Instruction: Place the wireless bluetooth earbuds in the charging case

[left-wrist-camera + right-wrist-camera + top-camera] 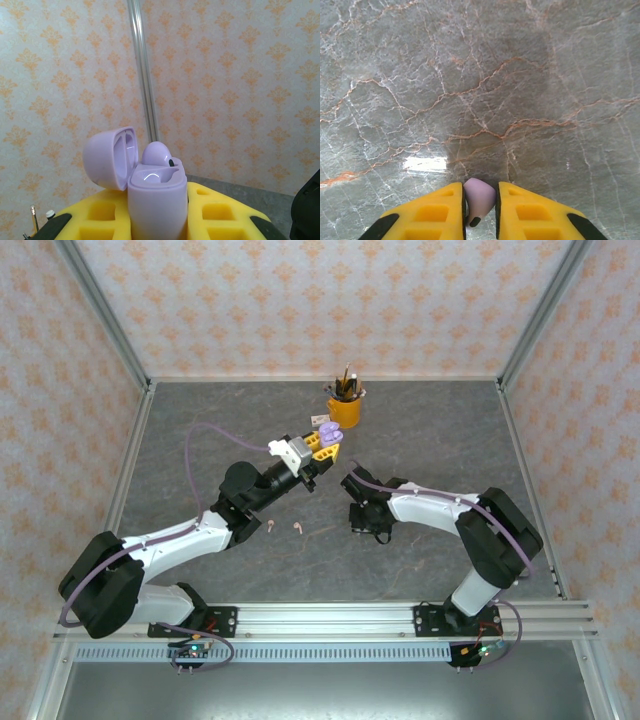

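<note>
Earbuds: a lilac earbud [479,196] is between the open fingers of the right gripper [480,189] over the table [480,75]. A seated earbud [157,152], also lilac, rests in the case [155,200]. The left pink earbud [272,527] and the right pink earbud [298,526] lie loose on the table between the 2 arms.
Case: it is raised off the table in the left gripper [325,440], with its lid [107,157] swung open, near a yellow cup [344,412] of pencils [346,383].
Left gripper: it is clamped tight on the lower body of the case, with 1 finger on each side.
Right gripper: it is part open, with 1 finger on each side of the lilac earbud, not yet gripping it. Whether the earbud touches the table I cannot tell.
Top view: it gives the layout of arms, cup and pink earbuds, with the case as a small lilac blob.
Left wrist view: it gives the inside of the case, with 1 rounded earbud head poking up from its socket and a dark spot on that head's side.
Right wrist view: it gives the open fingers up close, with a dark tip at the earbud's lower end.
Shapes: the case is a rounded tub, its lid is a hollow dome, and the fingers are blocky with rectangular pockets.
Surfaces: the case is smooth and glossy. The table is grey stone pattern with rusty veins and 1 bright glare patch. The wall [240,75] is pale with orange motifs.
</note>
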Available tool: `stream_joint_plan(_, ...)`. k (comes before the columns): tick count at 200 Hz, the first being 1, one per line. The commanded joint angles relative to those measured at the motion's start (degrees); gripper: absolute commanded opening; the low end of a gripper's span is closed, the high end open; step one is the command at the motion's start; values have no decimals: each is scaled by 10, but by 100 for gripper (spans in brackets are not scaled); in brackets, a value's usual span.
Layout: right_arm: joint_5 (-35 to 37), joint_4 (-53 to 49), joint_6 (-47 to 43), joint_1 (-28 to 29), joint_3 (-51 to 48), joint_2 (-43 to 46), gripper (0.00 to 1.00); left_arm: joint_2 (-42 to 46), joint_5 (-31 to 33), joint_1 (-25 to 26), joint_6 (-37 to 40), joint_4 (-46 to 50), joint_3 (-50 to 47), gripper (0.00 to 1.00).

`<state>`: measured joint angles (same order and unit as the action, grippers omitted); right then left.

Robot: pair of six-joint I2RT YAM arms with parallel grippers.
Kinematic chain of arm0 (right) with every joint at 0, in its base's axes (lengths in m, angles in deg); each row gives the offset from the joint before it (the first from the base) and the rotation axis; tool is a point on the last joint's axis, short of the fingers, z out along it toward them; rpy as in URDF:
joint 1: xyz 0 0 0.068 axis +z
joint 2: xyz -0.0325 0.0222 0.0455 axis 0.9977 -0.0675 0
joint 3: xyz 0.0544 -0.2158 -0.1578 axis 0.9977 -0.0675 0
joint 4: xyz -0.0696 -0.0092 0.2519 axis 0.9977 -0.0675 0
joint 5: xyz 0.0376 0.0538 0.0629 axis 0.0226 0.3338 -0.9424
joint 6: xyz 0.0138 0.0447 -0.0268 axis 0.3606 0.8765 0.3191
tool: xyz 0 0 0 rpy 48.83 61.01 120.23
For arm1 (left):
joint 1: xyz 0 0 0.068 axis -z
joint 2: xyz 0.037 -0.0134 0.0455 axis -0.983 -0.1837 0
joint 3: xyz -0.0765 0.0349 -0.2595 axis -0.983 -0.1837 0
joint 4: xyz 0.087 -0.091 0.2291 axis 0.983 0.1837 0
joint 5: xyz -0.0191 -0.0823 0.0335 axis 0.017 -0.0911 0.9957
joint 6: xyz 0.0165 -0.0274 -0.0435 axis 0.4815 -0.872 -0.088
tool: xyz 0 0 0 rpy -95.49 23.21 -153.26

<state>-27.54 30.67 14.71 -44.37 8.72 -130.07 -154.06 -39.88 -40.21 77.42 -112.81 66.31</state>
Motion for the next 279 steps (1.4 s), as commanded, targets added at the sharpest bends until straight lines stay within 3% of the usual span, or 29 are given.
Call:
stream_joint_plan(1,17,-30,-18,5,12,4,20,7,-3,-5,-3,-32,-5,0)
stream_joint_plan(44,-10,-21,-107,5,22,8,21,9,-4,-5,-4,-30,-5,0)
stream_joint_plan(71,-12,-48,-153,5,38,0,31,9,-4,-5,-6,-30,-6,0)
stream_joint_plan(100,6,-72,-128,5,56,-8,36,8,-5,-5,-8,-32,-6,0)
stream_joint_plan(149,5,-38,-3,6,41,20,42,5,-5,-5,-8,-34,-6,0)
stream_joint_plan(279,-12,-56,-86,7,64,-32,43,4,-4,-5,-7,-32,-5,0)
